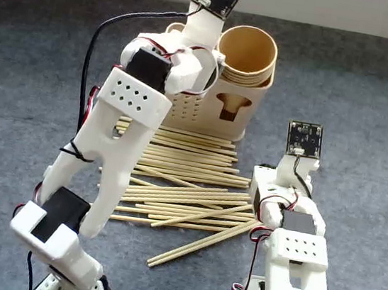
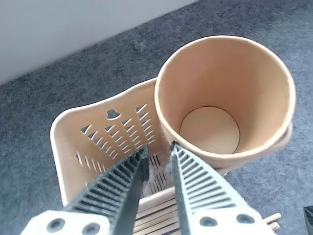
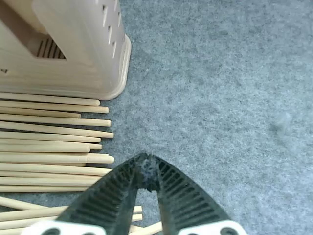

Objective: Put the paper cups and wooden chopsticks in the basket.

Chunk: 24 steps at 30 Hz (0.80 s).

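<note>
A tan paper cup stands upright in the right side of the beige perforated basket, with rims of stacked cups showing under its lip. In the left wrist view the cup is empty inside. My left gripper hangs over the basket's other side beside the cup, slightly open and holding nothing. Several wooden chopsticks lie loose on the carpet in front of the basket. My right gripper is shut and empty, low over the carpet by the chopsticks' right ends, near the basket's corner.
Everything sits on grey carpet, open to the right of the basket and behind it. The left arm stretches over the left part of the chopstick pile. A pale wall runs along the back.
</note>
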{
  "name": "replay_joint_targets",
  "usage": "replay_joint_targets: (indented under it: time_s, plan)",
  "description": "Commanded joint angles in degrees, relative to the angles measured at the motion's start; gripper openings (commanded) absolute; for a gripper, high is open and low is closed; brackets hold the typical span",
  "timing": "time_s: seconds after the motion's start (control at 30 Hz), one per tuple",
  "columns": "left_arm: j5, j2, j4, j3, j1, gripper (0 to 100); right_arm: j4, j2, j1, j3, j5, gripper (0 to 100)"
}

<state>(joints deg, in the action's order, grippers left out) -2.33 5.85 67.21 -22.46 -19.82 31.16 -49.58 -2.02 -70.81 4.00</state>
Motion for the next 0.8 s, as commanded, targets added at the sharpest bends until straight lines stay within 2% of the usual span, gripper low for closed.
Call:
replay_joint_targets:
  time_s: [0.0, 0.13, 0.3, 0.47, 0.6, 0.77]
  plan:
    - [0.62, -7.34, 1.23, -1.89, 0.4, 9, -1.54, -0.92, 0.66, 0.48, 0.18, 1.3]
    - [0.79, -12.0, 6.33, -1.63, 0.75, 9, -1.54, -1.01, 0.92, 0.66, 0.18, 1.3]
    - [5.54, -16.92, 14.95, -1.63, 0.57, 9, -1.54, -1.01, 5.76, 0.92, 0.09, 1.3]
    - [6.07, -19.3, 22.68, -1.54, 0.31, 9, -1.45, -1.1, 8.4, 1.01, -0.18, 1.3]
    - [9.76, -19.56, 27.87, -0.57, -3.65, 9, -1.45, -1.1, 11.3, 1.01, -0.44, 1.3]
    - [13.27, -19.65, 28.31, 8.57, -10.59, 4, -1.45, -1.1, 13.32, 1.01, -2.9, 1.3]
